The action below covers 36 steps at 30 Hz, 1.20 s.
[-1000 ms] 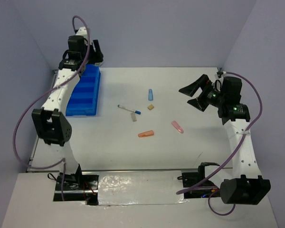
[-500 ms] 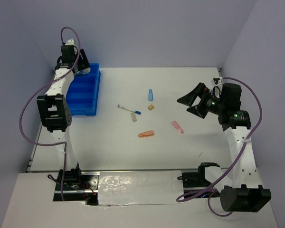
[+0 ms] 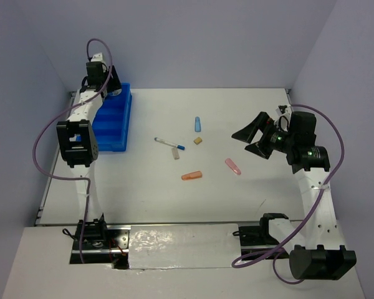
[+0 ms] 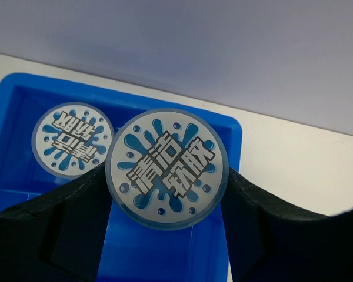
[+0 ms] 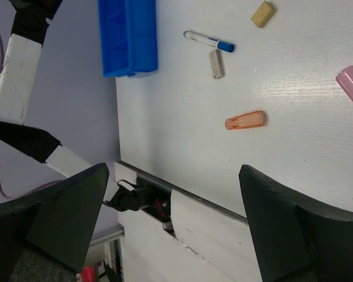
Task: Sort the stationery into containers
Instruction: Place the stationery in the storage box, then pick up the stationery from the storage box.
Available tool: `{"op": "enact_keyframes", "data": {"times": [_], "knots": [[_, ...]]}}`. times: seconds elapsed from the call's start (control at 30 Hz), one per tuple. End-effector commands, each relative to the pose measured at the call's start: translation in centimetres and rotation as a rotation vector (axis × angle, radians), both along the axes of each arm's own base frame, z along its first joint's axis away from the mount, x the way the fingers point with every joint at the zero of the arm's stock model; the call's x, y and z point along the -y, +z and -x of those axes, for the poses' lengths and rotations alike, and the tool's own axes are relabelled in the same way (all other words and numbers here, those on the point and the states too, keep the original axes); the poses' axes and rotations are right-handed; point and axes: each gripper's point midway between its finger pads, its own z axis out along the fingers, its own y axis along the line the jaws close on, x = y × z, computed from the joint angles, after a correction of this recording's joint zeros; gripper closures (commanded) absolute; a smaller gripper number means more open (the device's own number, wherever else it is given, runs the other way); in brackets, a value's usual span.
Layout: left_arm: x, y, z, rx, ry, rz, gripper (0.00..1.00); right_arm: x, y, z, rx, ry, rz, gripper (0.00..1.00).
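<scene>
The nearer tub of cleaning gel, round and blue-white, carries 4 white Chinese characters with dark outlines, 清洁软胶, slanting upward across a blue splash pattern. The second tub, lying in the blue tray (image 4: 15, 94), shows the same 4 characters turned nearly upside down.

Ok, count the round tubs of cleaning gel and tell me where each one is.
2. One tub is gripped in the left gripper over the blue tray; the other tub lies inside the tray beside it. More could be hidden under the left arm.
</scene>
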Motion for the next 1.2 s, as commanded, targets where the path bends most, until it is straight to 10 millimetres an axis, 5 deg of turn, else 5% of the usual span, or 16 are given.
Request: {"op": "enact_keyframes", "data": {"times": [0.0,0.13,0.2,0.23,0.3,0.53,0.57,0.73,0.93,1.17], "knots": [[-0.6,3.2,-1.9,0.134,0.011,-0.028,0.87,-0.3,0.9,0.1,0.037,0.002,-0.008,0.0],[-0.4,1.8,-2.1,0.127,0.008,-0.018,0.49,-0.3,1.6,-0.2,0.059,0.007,-0.002,0.0],[-0.5,1.8,-2.0,0.12,0.016,-0.015,0.39,-0.3,1.6,-0.5,0.058,0.01,-0.002,0.0],[-0.5,2.1,-2.0,0.125,0.022,-0.008,0.19,-0.4,1.7,-0.5,0.059,0.014,-0.005,0.0],[-0.5,3.1,-2.0,0.14,0.019,-0.013,0.01,-0.6,2.1,-0.8,0.072,0.023,-0.005,0.0],[-0.7,5.3,-1.0,0.148,0.031,-0.016,0.01,-1.0,1.3,-2.4,0.08,0.05,0.012,0.0],[-0.7,7.1,-0.7,0.167,0.031,-0.018,0.01,-0.9,1.1,-3.1,0.083,0.05,0.026,0.0],[-0.1,10.1,1.0,0.221,0.021,-0.005,0.01,-2.4,-2.6,-4.6,0.008,0.121,0.138,0.0],[-0.1,8.5,-1.2,0.208,-0.011,-0.01,0.01,-6.3,-4.1,-4.2,-0.011,0.231,0.128,0.0],[1.5,5.5,-2.5,0.155,-0.07,-0.024,0.0,-7.5,-3.7,-3.8,-0.035,0.274,0.151,0.0]]}}
